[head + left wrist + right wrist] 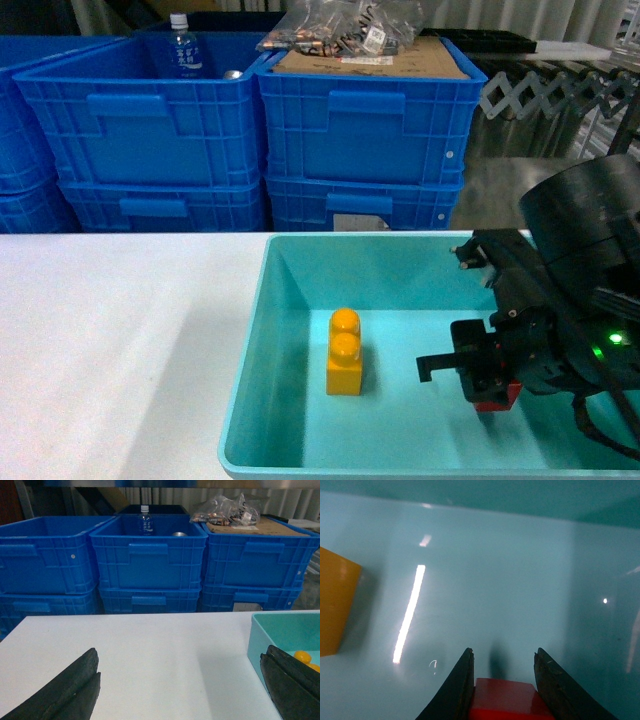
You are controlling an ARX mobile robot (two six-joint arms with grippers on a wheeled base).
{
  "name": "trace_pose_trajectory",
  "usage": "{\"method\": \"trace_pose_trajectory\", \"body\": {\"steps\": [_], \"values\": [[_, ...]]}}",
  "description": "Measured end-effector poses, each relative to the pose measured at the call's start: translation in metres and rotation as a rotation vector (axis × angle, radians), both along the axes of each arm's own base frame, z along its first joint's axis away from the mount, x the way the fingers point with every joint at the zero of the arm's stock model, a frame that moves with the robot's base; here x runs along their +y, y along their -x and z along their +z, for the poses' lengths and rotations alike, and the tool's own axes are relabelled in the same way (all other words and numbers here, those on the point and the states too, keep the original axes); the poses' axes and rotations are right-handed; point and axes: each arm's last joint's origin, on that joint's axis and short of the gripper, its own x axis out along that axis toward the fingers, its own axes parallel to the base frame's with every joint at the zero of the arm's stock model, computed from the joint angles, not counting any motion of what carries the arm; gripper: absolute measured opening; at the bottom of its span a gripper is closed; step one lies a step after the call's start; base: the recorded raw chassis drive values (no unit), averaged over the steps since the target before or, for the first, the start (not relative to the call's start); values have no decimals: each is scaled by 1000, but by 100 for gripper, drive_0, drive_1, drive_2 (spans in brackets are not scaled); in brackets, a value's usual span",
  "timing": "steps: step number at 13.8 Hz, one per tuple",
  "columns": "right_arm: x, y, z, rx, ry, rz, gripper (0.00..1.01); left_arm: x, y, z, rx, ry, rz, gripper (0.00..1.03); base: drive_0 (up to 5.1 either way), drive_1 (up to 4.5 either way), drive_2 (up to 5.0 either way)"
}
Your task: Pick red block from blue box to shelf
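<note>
The right end effector [503,682] is down inside the blue box [250,380], at about 4 o'clock in the head view, and its 2 dark fingers [455,690] press against both sides of the red block [507,700], so it is gripping the block. In the head view only a red corner of the block [500,400] shows beneath the black wrist body; whether the block rests on the tray floor or hangs just above it cannot be told. A yellow-orange brick [345,352] with 2 studs stands upright on the floor of the blue box near its middle, at 9 o'clock from the block and apart from it. The blue box sits on the white bench [120,340], whose surface stretches off to 9 o'clock. The left end effector [180,690] hovers over the bench with its fingers spread wide and nothing between them. Behind the bench, at 12 o'clock, dark blue crates [360,130] are stacked 2 high; one holds a water bottle [183,50], another cardboard [375,58] with bagged parts on top.
</note>
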Motion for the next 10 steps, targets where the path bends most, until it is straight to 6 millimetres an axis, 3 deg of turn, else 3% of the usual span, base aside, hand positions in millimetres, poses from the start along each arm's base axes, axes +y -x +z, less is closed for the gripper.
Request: {"method": "trace_pose_trajectory", "body": {"steps": [2,4,5,6,7,8,10], "values": [[-12,25,41,-148,-53,-6,29,0,0,0,0,0,0,98,0,0,0],[-30,75,92,-415,-97,8,29,0,0,0,0,0,0,98,0,0,0],[-40,115,112,-553,-92,31,29,0,0,0,0,0,0,98,0,0,0],[-42,127,123,-622,-94,43,29,0,0,0,-1,0,0,98,0,0,0],[-40,124,120,-707,-64,5,29,0,0,0,0,0,0,98,0,0,0],[-49,134,104,-807,-6,-133,29,0,0,0,0,0,1,98,0,0,0],[-73,157,112,-935,-13,-211,29,0,0,0,0,0,0,98,0,0,0]]}}
